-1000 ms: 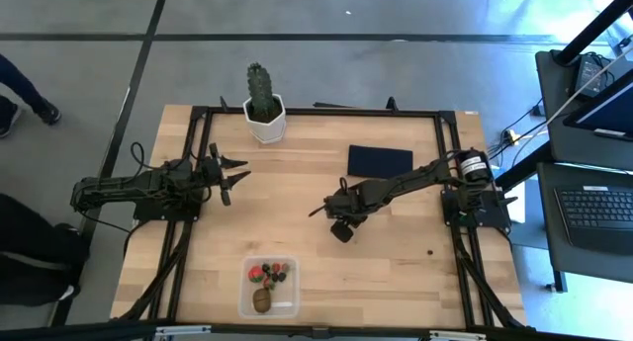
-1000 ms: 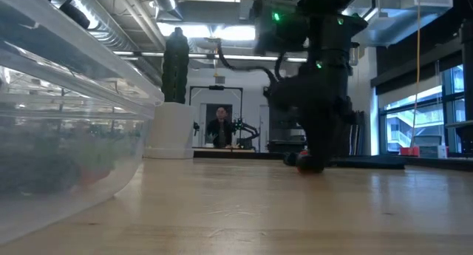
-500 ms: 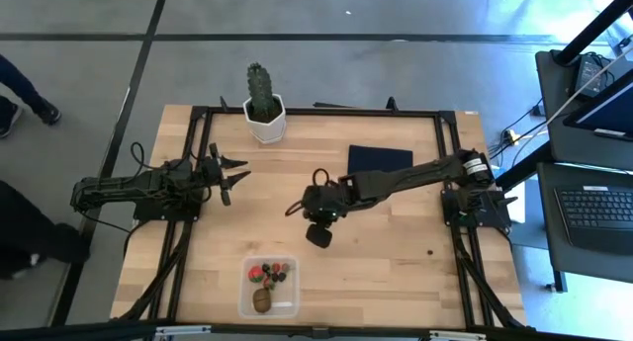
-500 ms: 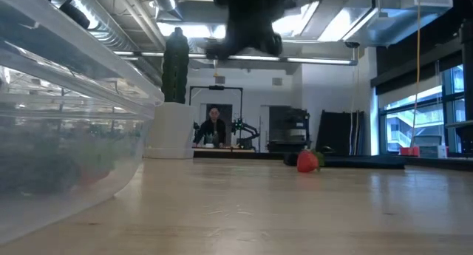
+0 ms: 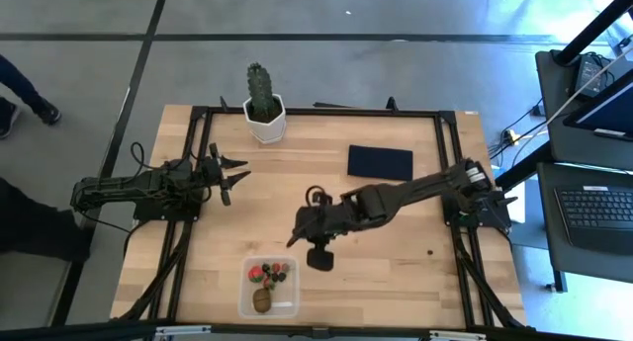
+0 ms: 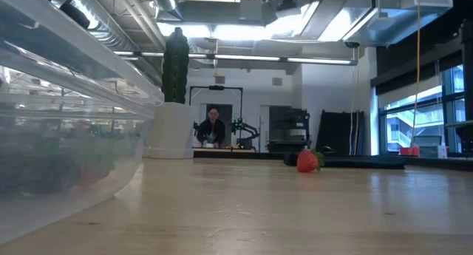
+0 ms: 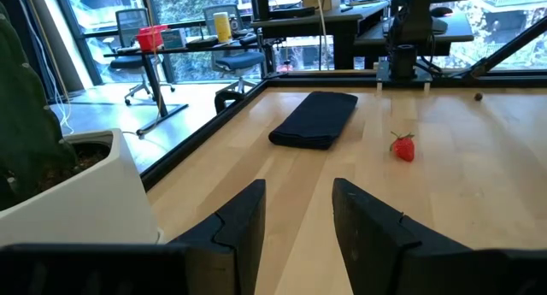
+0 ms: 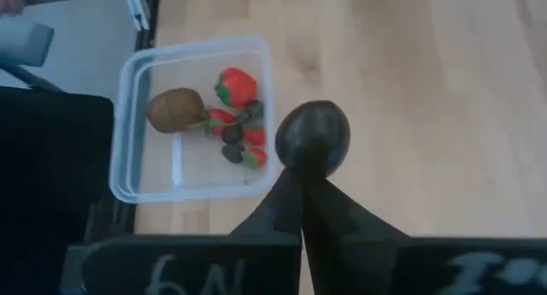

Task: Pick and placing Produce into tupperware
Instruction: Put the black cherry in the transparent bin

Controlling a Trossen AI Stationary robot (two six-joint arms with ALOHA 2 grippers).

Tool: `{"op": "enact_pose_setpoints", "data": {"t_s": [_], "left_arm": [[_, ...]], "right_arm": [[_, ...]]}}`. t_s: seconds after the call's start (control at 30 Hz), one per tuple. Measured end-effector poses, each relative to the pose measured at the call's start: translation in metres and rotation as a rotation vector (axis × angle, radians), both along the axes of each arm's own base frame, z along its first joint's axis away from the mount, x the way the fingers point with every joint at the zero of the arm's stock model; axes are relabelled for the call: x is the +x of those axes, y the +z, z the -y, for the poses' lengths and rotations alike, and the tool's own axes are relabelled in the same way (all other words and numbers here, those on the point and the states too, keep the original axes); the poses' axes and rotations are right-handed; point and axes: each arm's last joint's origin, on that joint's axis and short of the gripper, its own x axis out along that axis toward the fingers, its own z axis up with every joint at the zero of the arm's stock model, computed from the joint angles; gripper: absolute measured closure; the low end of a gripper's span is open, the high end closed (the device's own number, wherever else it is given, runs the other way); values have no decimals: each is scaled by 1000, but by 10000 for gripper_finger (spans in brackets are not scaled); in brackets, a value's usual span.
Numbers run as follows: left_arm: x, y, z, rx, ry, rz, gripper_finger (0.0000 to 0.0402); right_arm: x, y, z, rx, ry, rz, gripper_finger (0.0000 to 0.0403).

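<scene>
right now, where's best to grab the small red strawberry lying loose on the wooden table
Pinch the small red strawberry across its wide red body, straight down from above: it rests on the bare wooden table, green cap at one end, nothing crowding it. The right gripper, shut on a dark round fruit near the clear plastic box, is busy.

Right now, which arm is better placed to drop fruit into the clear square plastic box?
Right. The right gripper holds a dark round fruit beside the clear square plastic box; the left gripper waits open, farther off.
</scene>
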Motion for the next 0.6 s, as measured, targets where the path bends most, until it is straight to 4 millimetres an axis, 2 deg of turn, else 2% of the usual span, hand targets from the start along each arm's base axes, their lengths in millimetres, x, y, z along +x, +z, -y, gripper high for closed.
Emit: {"op": "enact_pose_setpoints", "data": {"t_s": [0.13,0.33,0.43,0.6], "left_arm": [[0,0,0,0,0,0,272],[0,0,0,-2,0,1,272],[0,0,0,-2,0,2,272],[0,0,0,-2,0,2,272]], "right_arm": [[12,-6,-19,-23,34,-56,402],[37,-18,-38,-35,62,-126,402],[51,-32,-45,6,106,-100,402],[60,-58,-52,32,141,-136,402]]}}
